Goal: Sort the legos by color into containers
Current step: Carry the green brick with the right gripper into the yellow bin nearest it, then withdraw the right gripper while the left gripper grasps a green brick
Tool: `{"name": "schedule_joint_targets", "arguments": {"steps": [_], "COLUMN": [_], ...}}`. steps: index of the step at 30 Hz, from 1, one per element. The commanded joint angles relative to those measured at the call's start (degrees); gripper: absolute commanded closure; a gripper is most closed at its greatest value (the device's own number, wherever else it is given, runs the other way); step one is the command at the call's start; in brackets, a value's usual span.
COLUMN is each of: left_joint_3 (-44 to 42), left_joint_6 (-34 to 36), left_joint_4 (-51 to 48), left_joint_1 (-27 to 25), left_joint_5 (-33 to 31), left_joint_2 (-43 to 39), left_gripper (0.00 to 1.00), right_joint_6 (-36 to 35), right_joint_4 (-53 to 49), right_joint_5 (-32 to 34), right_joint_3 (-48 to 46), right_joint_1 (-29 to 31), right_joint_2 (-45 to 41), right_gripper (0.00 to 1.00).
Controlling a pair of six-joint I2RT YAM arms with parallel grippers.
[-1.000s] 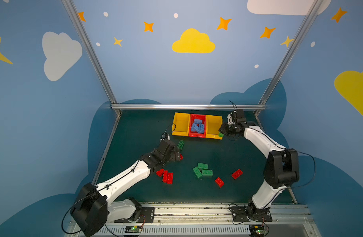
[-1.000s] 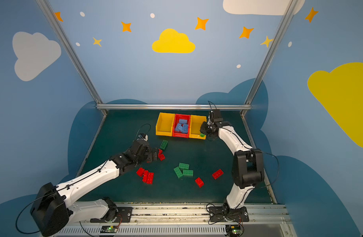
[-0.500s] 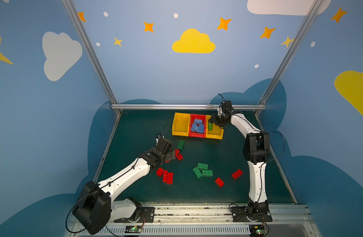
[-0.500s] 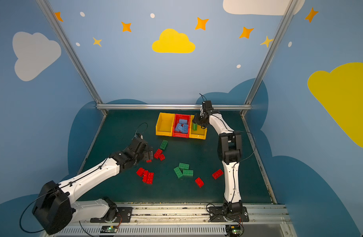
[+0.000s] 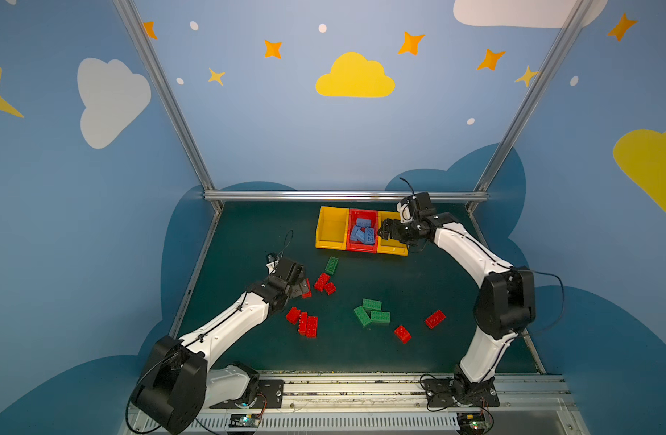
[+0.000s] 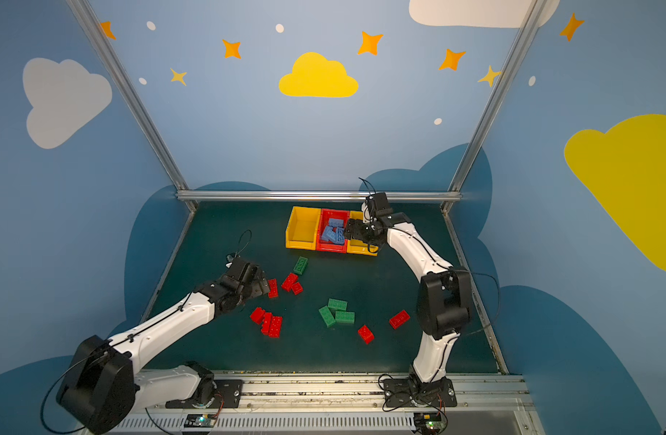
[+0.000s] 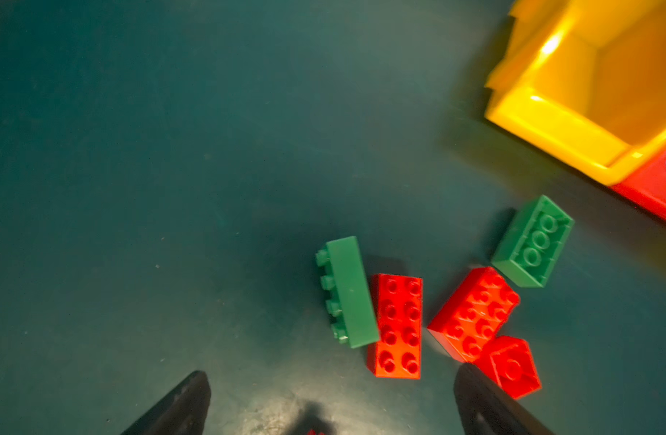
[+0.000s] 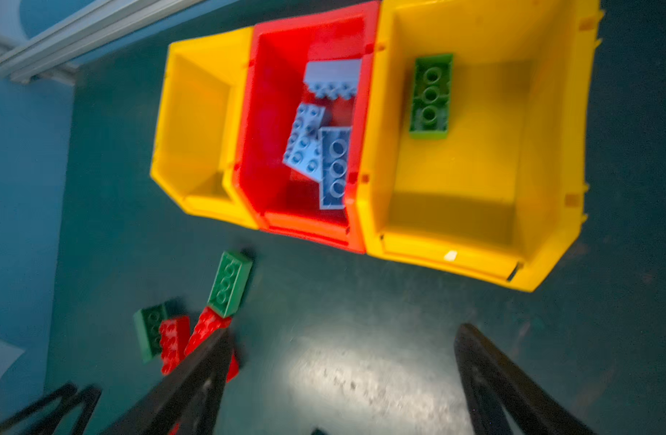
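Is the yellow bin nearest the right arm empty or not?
Not empty: the right wrist view shows one green brick lying inside this yellow bin.

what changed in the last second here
The right claw swung in over the right yellow bin, opened and let go of a green brick, which now lies inside that bin. The left claw moved clearly to the left beside the loose bricks and stayed open. The blue bricks in the red bin and the loose bricks stayed put.
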Motion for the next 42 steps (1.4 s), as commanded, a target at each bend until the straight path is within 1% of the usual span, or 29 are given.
{"name": "schedule_joint_targets", "arguments": {"steps": [1,3,7,11,14,16,18,21,25,27,29,30,34,36,37,39,42], "left_joint_3": [-0.3,-0.2,1.3,6.0,7.5,8.4,9.6,10.5,9.9,9.6,9.7,9.8,11.0,11.8,12.1,12.8,15.1], "left_joint_6": [-3.0,-3.2,-4.1,-4.3,-5.4,-6.1,-6.7,-7.3,-8.0,-8.2,-8.3,-8.3,-8.0,-7.8,-7.7,-7.3,-6.4], "left_joint_4": [2.4,4.4,6.8,5.2,5.3,4.7,3.5,1.7,0.1,-0.4,-1.1,-1.5,-2.8,-3.7,-4.1,-5.1,-8.0], "left_joint_1": [2.0,3.2,5.1,6.3,7.3,7.4,7.4,7.4,7.0,6.8,6.4,6.3,5.6,5.4,5.3,5.0,4.1], "left_joint_5": [0.5,1.3,1.4,1.8,3.4,3.7,3.9,4.2,3.9,3.9,3.9,3.9,3.8,3.4,3.2,2.9,0.9], "left_joint_2": [2.5,4.0,8.0,14.6,18.1,20.0,22.0,23.7,23.7,23.5,23.7,24.0,25.9,26.9,27.2,27.4,26.7], "left_gripper": [0.00,0.00,0.00,0.00,0.02,0.06,0.13,0.22,0.24,0.28,0.36,0.43,0.60,0.72,0.76,0.82,0.86], "right_joint_6": [0.2,1.0,3.5,4.5,4.7,4.5,4.2,3.9,4.0,3.6,3.5,3.4,3.5,3.4,3.4,3.3,3.2], "right_joint_4": [1.2,2.1,4.8,6.5,7.5,7.7,7.6,7.4,8.5,8.4,8.2,8.1,7.8,7.6,7.4,7.0,6.4], "right_joint_5": [1.6,2.1,0.9,0.8,-0.1,-0.4,-1.2,-2.7,-3.8,-3.4,-2.9,-2.9,-2.8,-2.3,-2.1,-1.6,-1.1], "right_joint_3": [-6.9,-11.3,-18.4,-22.5,-24.1,-24.5,-24.4,-23.7,-24.0,-24.0,-24.2,-24.2,-24.8,-25.4,-25.6,-26.1,-26.9], "right_joint_1": [3.0,4.7,7.5,9.7,10.5,10.8,10.8,10.9,10.8,10.8,10.7,10.7,10.7,10.6,10.6,10.6,10.5], "right_joint_2": [-5.0,-8.3,-12.9,-15.1,-15.4,-15.2,-14.8,-14.8,-15.6,-16.0,-16.2,-16.3,-17.8,-19.0,-19.5,-21.0,-23.3], "right_gripper": [0.09,0.09,0.09,0.09,0.09,0.09,0.09,0.09,0.09,0.09,0.09,0.09,0.09,0.09,0.09,0.09,0.09]}}
